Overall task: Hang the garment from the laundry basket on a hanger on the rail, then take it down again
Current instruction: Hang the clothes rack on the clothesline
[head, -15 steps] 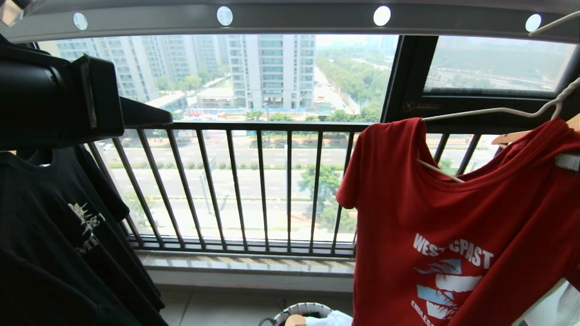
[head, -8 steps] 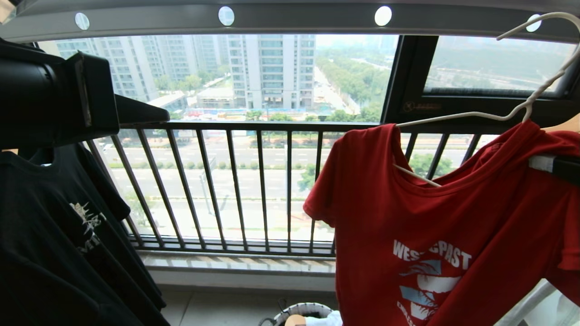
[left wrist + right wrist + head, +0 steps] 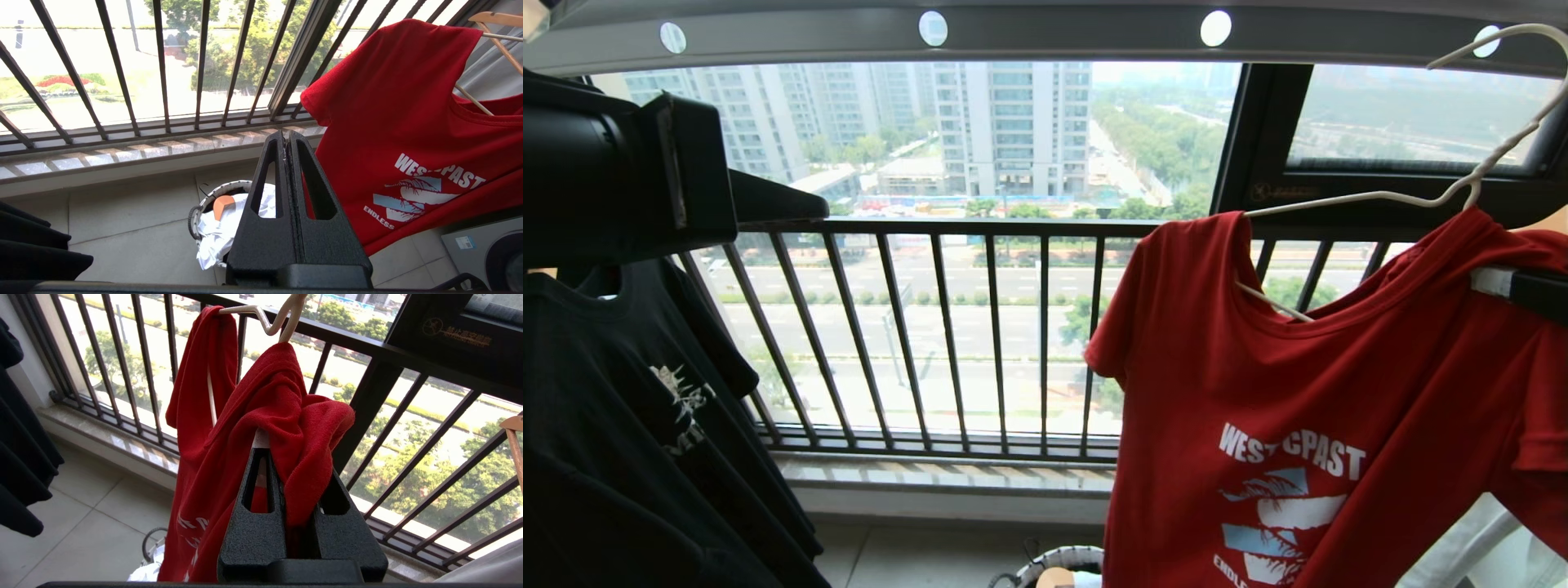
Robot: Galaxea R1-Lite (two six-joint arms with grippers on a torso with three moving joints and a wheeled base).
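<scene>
- A balcony with a dark barred window railing (image 3: 980,335) looks over a street and tower blocks; the long grey metal rail (image 3: 1045,33) with round holes runs overhead.
- The red short-sleeved T-shirt (image 3: 1307,392) with white and light-blue chest print hangs crookedly on the thin white wire hanger (image 3: 1380,198), whose hook is up by the rail.
- The right gripper (image 3: 267,451) pinches the shirt's shoulder with the hanger arm.
- The left gripper (image 3: 287,141), jaws pressed together and empty, hovers above the round white wire-mesh laundry basket (image 3: 204,200), which holds a white garment (image 3: 220,232).
- A black T-shirt (image 3: 621,425) hangs on the left.
</scene>
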